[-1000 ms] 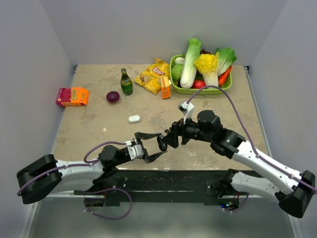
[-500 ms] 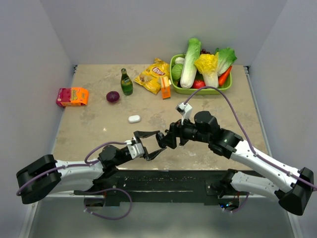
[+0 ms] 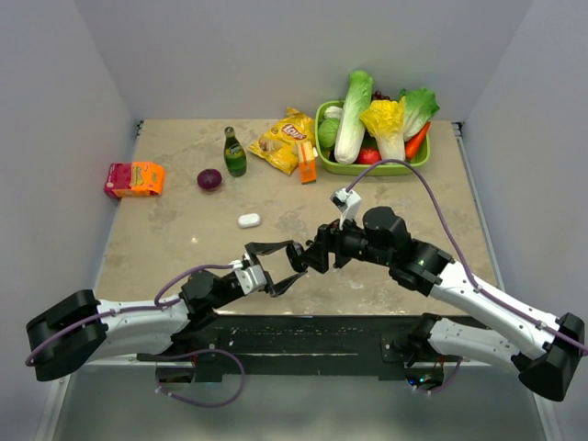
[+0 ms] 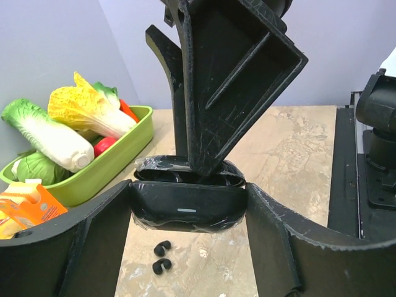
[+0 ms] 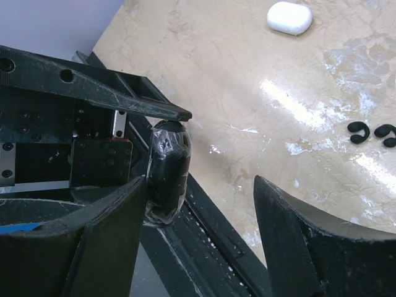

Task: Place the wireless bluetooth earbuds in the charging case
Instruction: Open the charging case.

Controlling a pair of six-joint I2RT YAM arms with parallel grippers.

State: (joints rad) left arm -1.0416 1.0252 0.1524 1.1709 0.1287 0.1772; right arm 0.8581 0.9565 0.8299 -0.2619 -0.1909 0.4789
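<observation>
Two arms meet over the middle of the near edge. There are two charging cases and two earbuds in view. The black case (image 4: pixel 185 213) is held off the tabletop, and the left gripper (image 4: pixel 189 197) is clamped on its two ends. Its long axis lies level, running roughly from the near edge toward the far edge. The lid side faces up and looks slightly raised at the back; I cannot tell what is inside.

The right gripper (image 5: pixel 201 185) has its fingers spread, with one finger pressed against the case's upper side and the other standing free.

The two black earbuds (image 4: pixel 162 257) lie on the tabletop beyond the case, toward the middle. They are small curled hooks lying side by side.

The white case (image 3: pixel 249 220) lies closed, well apart toward the middle of the tabletop, its long axis running left to right.

One green tub (image 3: pixel 415 166) sits at the far right corner, holding a long pale cabbage (image 3: pixel 354 118), a yellow-leaved cabbage (image 3: pixel 385 122), a green lettuce, a carrot and a tomato.

One green bottle (image 3: pixel 234 153) stands upright near the far edge.
</observation>
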